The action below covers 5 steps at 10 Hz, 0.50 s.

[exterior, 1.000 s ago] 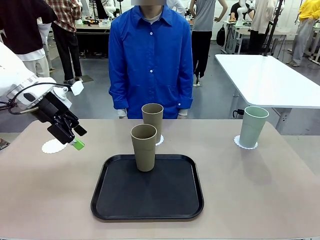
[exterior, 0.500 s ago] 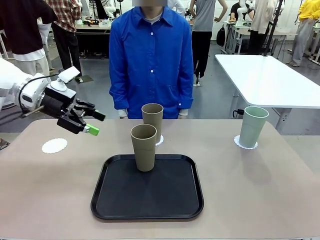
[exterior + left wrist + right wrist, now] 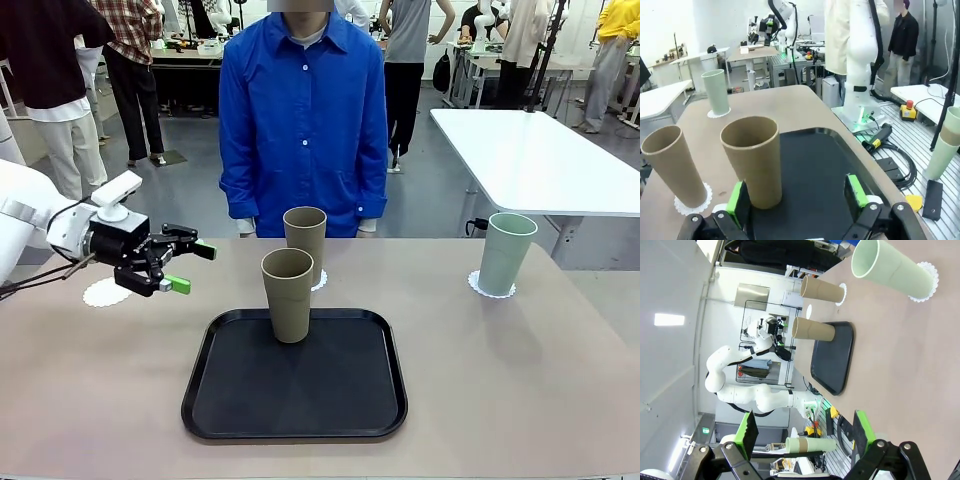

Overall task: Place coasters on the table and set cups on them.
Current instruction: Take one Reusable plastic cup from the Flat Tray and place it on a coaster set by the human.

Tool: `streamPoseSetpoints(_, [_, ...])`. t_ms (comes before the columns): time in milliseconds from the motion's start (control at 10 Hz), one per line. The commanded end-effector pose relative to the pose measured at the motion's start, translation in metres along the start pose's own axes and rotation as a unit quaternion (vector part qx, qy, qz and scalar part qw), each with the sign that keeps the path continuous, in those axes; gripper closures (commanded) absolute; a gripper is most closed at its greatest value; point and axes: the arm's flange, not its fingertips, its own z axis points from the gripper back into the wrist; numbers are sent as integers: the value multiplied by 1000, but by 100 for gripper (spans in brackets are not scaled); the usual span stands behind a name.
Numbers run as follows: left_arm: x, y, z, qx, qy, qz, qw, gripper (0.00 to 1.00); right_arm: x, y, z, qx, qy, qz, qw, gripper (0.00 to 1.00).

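Note:
One tan cup stands upright at the back of the black tray. A second tan cup stands behind it on a coaster. At the right, the mint cup rests on its own coaster. A bare coaster lies at the left of the table. My left gripper hovers open beside it, fingers pointing at the tray cup, which sits just ahead of the left gripper in the wrist view. My right gripper is open and holds nothing, far from the mint cup.
A person in a blue shirt stands at the far edge, hands down. A white table is at the back right. Bare tabletop lies on both sides of the tray.
My left gripper moved away from the left coaster and swung its fingers round to point right at the tray cup. The cups and coasters stayed put.

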Motion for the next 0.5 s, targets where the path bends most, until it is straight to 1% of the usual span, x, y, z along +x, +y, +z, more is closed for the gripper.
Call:
streamPoseSetpoints(0, [-4, 2, -1, 17, 26, -25, 999, 0, 0, 1, 0, 5, -1, 1, 1000, 0])
streamPoseSetpoints(200, [-9, 0, 0, 35, 39, -12, 999, 0, 0, 1, 0, 5, -1, 1, 1000, 0])
streamPoseSetpoints(300, [7, -4, 4, 104, 79, 37, 991, 0, 0, 1, 0, 5, -1, 1, 1000, 0])
streamPoseSetpoints(400, [-11, 5, 3, 21, 28, -5, 999, 0, 0, 1, 0, 5, -1, 1, 1000, 0])
